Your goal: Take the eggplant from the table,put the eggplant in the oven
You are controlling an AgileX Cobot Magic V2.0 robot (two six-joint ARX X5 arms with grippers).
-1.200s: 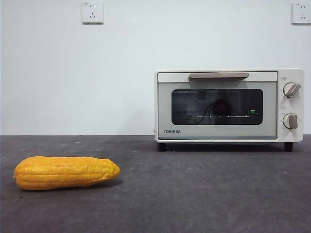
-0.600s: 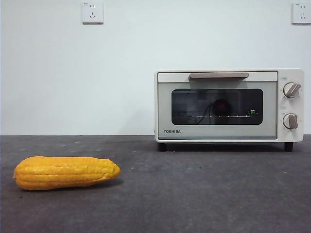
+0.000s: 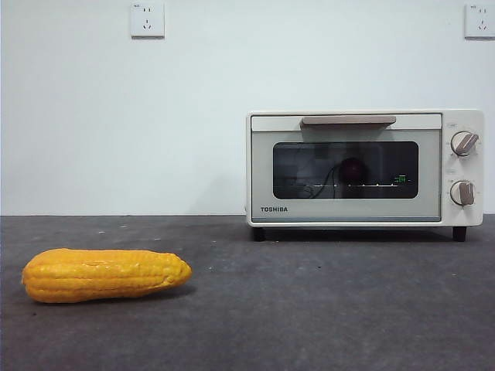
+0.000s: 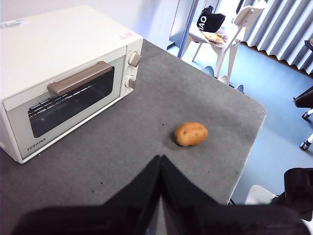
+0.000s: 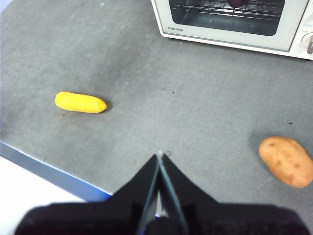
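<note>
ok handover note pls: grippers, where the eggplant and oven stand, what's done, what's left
Left gripper: shut, holding nothing, raised above the table.
Right gripper: shut, holding nothing, raised near the table's front edge.
Oven: door closed, at the back of the table.
Eggplant: a dark purple rounded shape shows through the glass on the wire rack; none lies on the table.
Corn cob and potato lie on the table, untouched.
Done: eggplant appears to be in the oven, door shut.
Left: apparently nothing; maybe confirm the eggplant through the glass.
</note>
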